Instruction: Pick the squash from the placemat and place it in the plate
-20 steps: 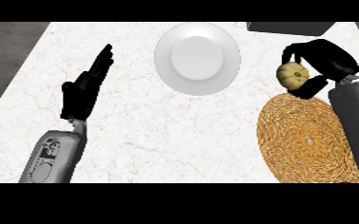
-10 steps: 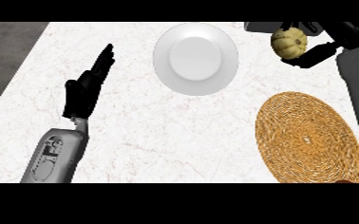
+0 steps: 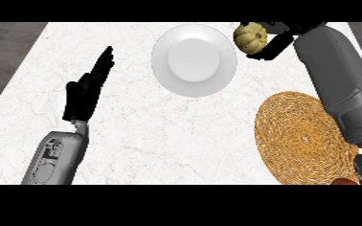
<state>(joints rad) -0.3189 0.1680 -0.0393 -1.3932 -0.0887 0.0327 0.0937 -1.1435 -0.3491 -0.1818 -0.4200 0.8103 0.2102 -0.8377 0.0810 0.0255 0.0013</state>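
Observation:
A pale yellow ribbed squash (image 3: pixel 249 37) is held up by my right hand (image 3: pixel 278 40), whose black fingers curl round it. It hangs just off the right rim of the white plate (image 3: pixel 194 60) at the back middle of the counter. The round woven placemat (image 3: pixel 305 139) lies bare at the front right, partly under my right forearm. At the left my left hand (image 3: pixel 86 89) rests open with its fingers straight, pointing away.
The white marble counter (image 3: pixel 155 134) spreads between the plate and the front edge. A dark strip of floor (image 3: pixel 17 43) borders the counter's left edge.
My right hand has carried the squash up off the placemat and then leftward, from the far right corner to the plate's right rim. The left hand has stayed still.

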